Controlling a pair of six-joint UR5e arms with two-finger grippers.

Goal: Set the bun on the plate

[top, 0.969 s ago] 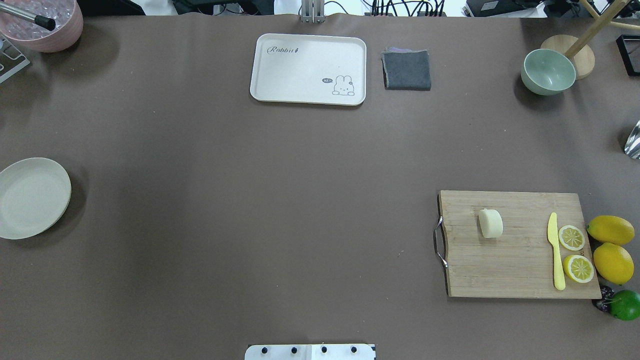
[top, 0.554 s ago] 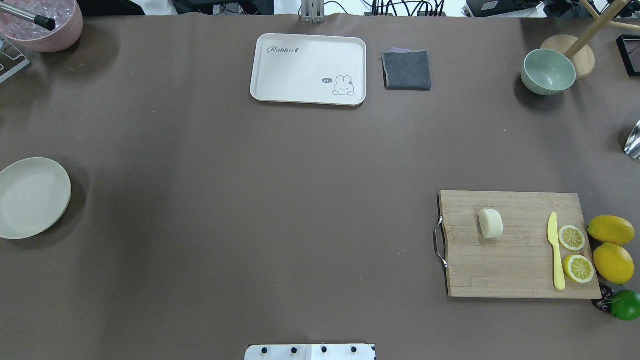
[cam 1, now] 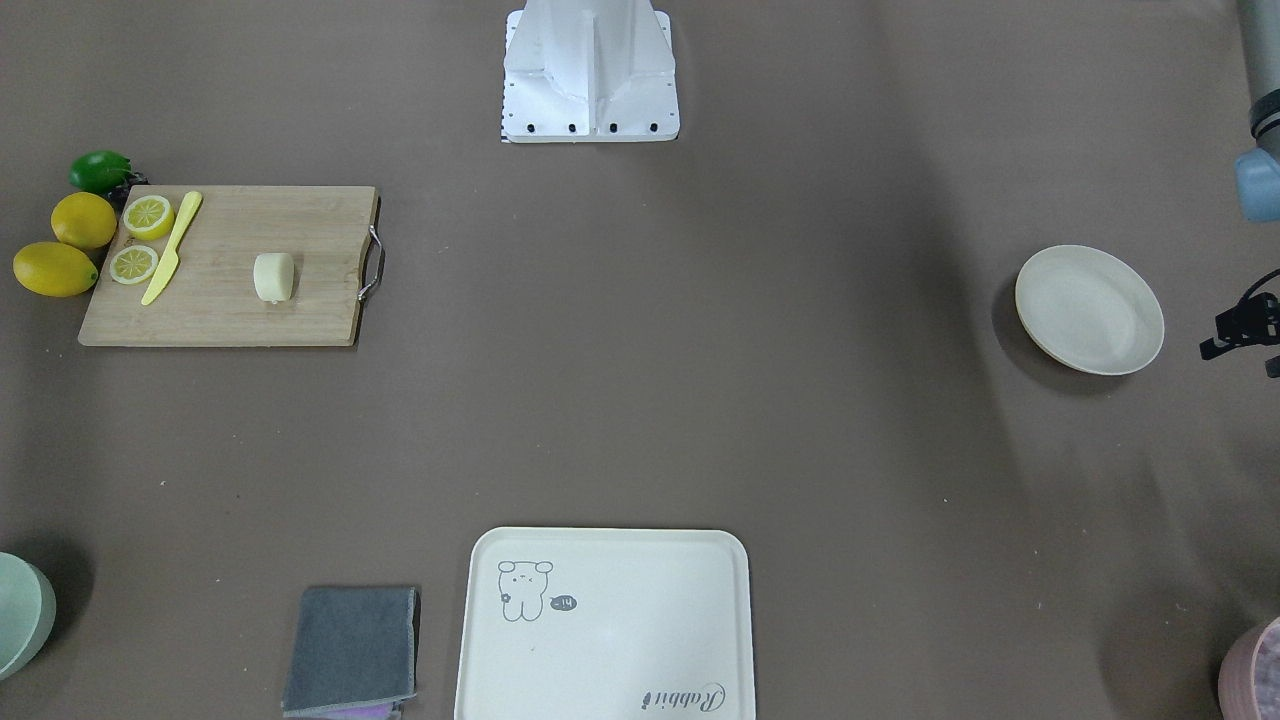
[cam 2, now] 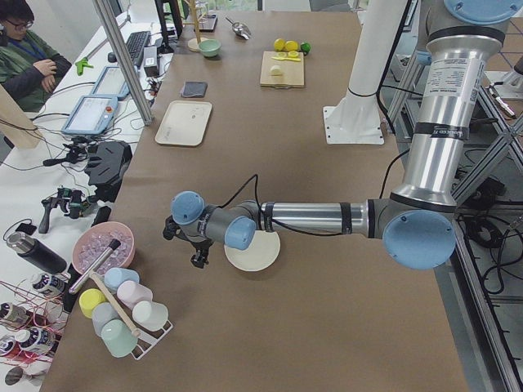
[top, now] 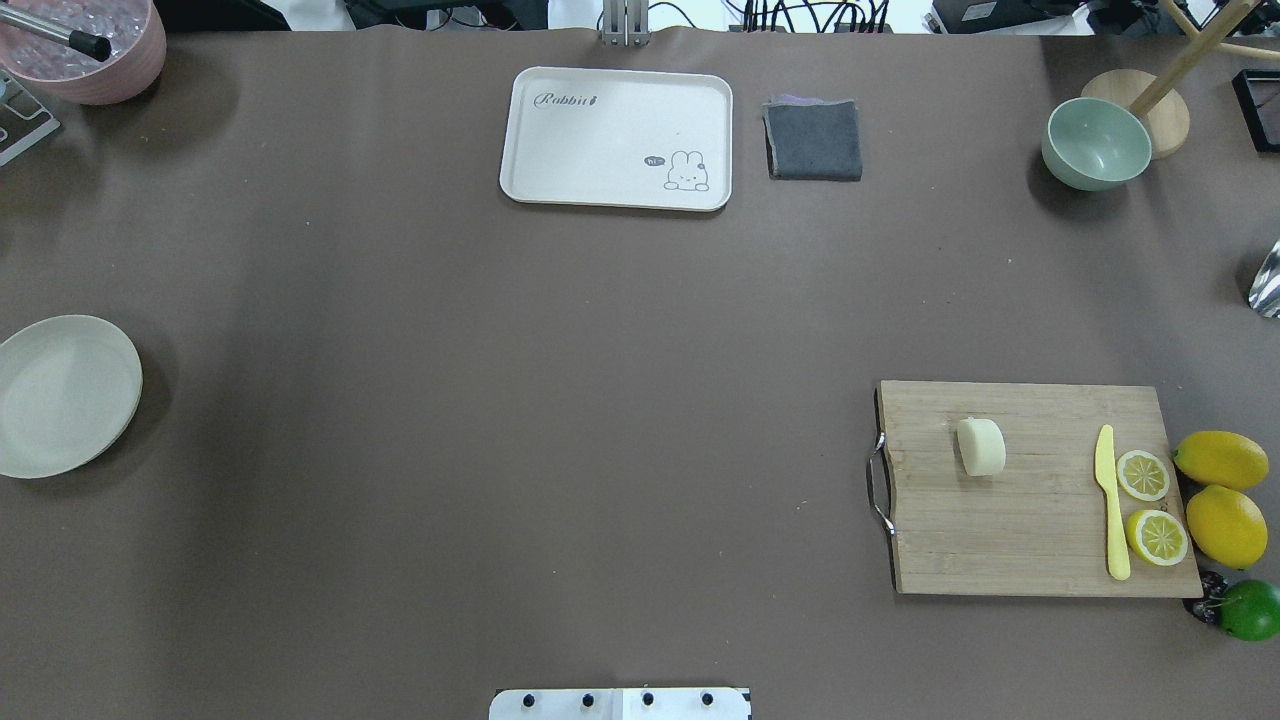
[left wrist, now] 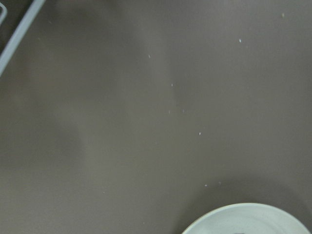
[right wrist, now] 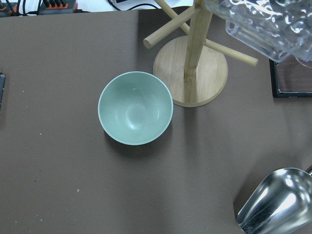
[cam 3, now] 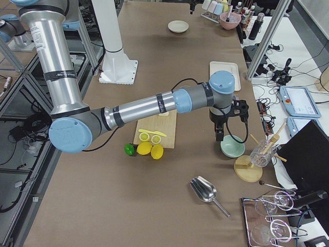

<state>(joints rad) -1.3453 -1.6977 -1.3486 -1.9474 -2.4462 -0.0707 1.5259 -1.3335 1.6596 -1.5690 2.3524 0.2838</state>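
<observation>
The bun point(top: 981, 446) point(cam 1: 273, 277) is a pale cream lump lying on the wooden cutting board point(top: 1010, 540), with nothing touching it. Far across the table, the round off-white plate point(top: 65, 395) point(cam 1: 1089, 309) sits with nothing on it; its rim also shows in the left wrist view point(left wrist: 248, 222). My left gripper point(cam 2: 198, 255) hangs just beyond the plate point(cam 2: 257, 255), near the table's end. My right gripper point(cam 3: 220, 135) hovers over the pale green bowl point(cam 3: 232, 148) point(right wrist: 135, 107), well away from the bun. Both grippers are open.
On the board lie a yellow knife point(top: 1110, 500) and two lemon halves point(top: 1143, 475); whole lemons point(top: 1222, 460) and a lime point(top: 1250, 610) sit beside it. A cream tray point(top: 617, 138), grey cloth point(top: 814, 140), wooden stand point(right wrist: 191, 70), metal scoop point(right wrist: 275, 202) and pink bowl point(top: 85, 45) line the edges.
</observation>
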